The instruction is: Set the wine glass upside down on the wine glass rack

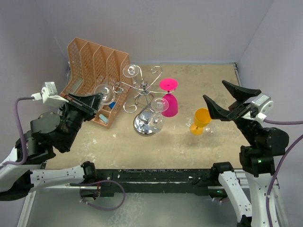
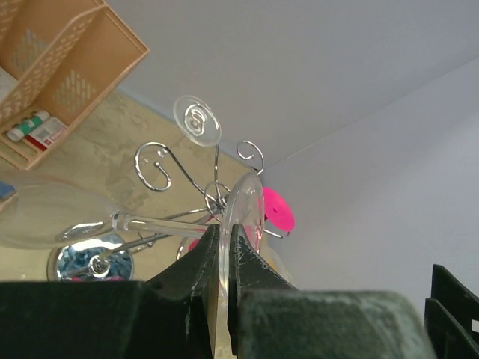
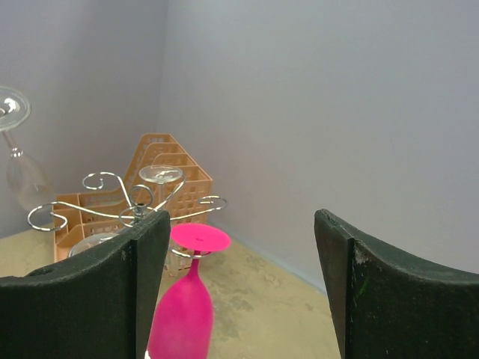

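My left gripper (image 1: pixel 96 100) is shut on the round foot of a clear wine glass (image 1: pixel 105 93), held in the air left of the chrome wine glass rack (image 1: pixel 143 90). In the left wrist view the jaws (image 2: pixel 224 233) pinch the foot's edge (image 2: pixel 245 203); the stem runs left to the bowl (image 2: pixel 41 217), and the rack's scroll arms (image 2: pixel 159 166) lie beyond. A pink glass (image 1: pixel 169 101) and two clear glasses (image 1: pixel 131 71) hang upside down on the rack. My right gripper (image 1: pixel 214 91) is open and empty, right of the rack; it also shows in the right wrist view (image 3: pixel 239 224).
An orange plastic file organizer (image 1: pixel 92 64) stands at the back left, close behind the held glass. A yellow glass (image 1: pixel 200 121) stands upright on the table between the rack's shiny round base (image 1: pixel 144 125) and my right gripper. Purple walls close in the back and sides.
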